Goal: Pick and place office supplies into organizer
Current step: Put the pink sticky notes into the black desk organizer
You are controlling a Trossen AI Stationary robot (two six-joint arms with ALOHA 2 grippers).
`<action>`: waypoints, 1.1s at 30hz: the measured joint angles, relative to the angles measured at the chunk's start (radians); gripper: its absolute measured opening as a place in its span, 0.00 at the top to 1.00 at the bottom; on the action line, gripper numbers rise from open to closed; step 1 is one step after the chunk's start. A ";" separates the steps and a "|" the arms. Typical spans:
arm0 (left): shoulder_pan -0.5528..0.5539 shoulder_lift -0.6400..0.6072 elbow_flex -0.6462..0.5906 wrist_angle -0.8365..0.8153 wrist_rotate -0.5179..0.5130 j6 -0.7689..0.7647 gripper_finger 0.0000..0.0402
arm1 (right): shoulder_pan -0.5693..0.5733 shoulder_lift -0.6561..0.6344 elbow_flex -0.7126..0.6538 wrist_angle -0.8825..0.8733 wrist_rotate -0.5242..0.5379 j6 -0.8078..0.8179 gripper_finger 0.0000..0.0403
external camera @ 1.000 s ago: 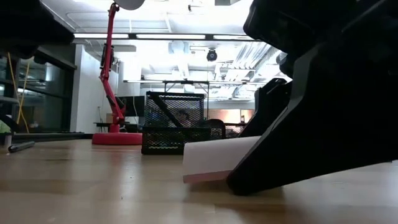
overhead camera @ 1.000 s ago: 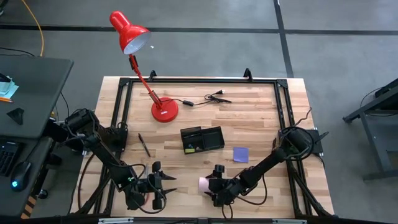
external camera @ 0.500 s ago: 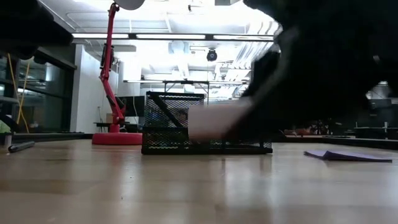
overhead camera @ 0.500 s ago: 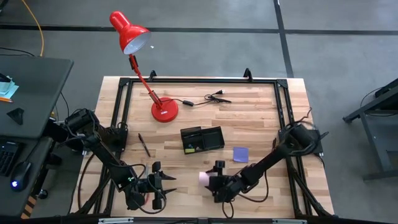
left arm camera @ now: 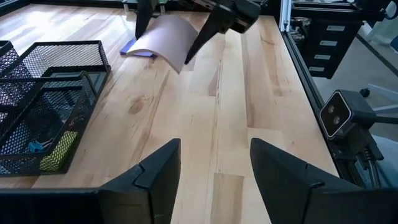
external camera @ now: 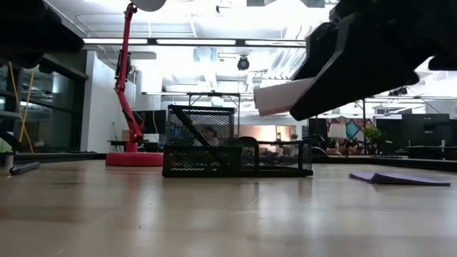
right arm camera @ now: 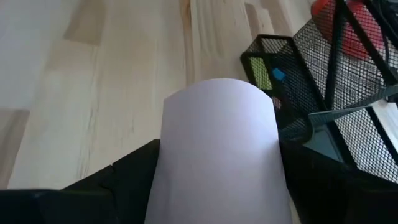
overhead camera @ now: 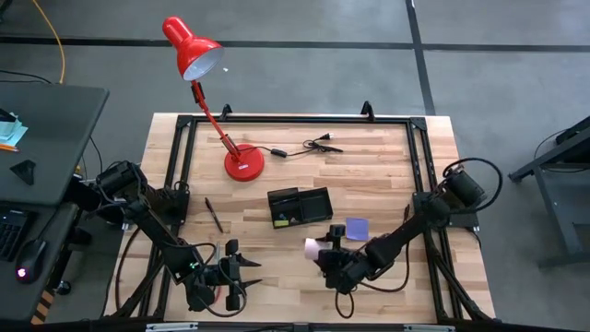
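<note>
Left tool, fingers apart and empty, waits at the worktop's near edge. Right tool clamps the pale pink square sticky-note pad, lifted near the black mesh organizer. The pad looks light and bends under grip; opposite edges seem the best hold.

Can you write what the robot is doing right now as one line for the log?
right pincer: shut on pink pad, lifted off table | left pincer: open, waiting | organizer: pad not in yet
</note>
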 joint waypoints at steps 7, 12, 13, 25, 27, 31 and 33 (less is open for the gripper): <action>0.000 0.000 0.000 0.000 0.000 0.000 0.54 | -0.065 -0.035 0.000 0.005 -0.075 -0.084 0.25; 0.000 0.013 0.000 0.000 -0.001 0.000 0.54 | -0.115 -0.041 -0.006 0.015 -0.148 -0.134 0.25; 0.000 0.019 0.000 0.004 0.001 0.000 0.54 | -0.126 -0.044 -0.012 0.005 -0.161 -0.136 0.25; 0.002 0.026 0.000 0.010 -0.022 0.008 0.54 | -0.188 -0.270 -0.204 0.095 -0.207 -0.160 0.25; 0.009 0.026 0.000 0.010 -0.021 0.013 0.54 | -0.207 -0.306 -0.232 0.109 -0.214 -0.194 0.25; 0.010 0.026 0.000 0.014 -0.021 0.024 0.54 | -0.281 -0.357 -0.269 0.115 -0.211 -0.243 0.25; 0.010 0.026 0.000 0.016 -0.021 0.024 0.54 | -0.319 -0.361 -0.277 0.112 -0.239 -0.275 0.25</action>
